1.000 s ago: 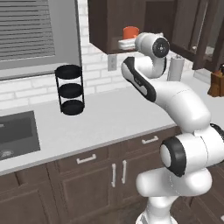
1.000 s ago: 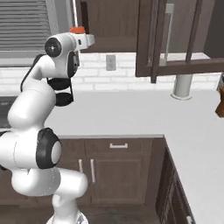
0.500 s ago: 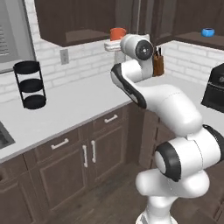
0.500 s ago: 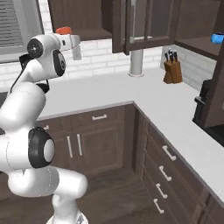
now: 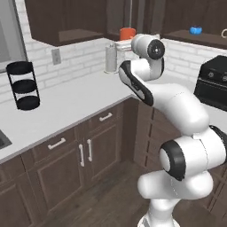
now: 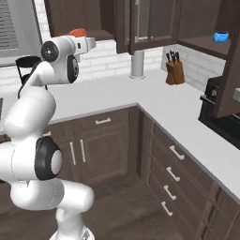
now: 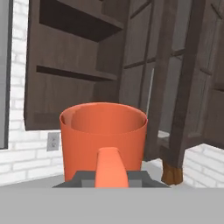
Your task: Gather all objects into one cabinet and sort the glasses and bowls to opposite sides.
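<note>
Orange mug (image 7: 103, 139) carried high toward the wall cabinet, gripper (image 7: 112, 177) clamped on its handle.

The step in hand looks like transport, so the mug should stay upright and level, rim up, and approach the cabinet (image 6: 154, 23) squarely between its open glass-paned doors, clear of the frames, before lowering onto the shelf on the side away from the small blue bowl (image 6: 220, 36). The mug is plain bright orange, smooth-walled, empty inside, held above the countertop (image 5: 66, 106) near the arm's wrist (image 5: 148, 48).
</note>
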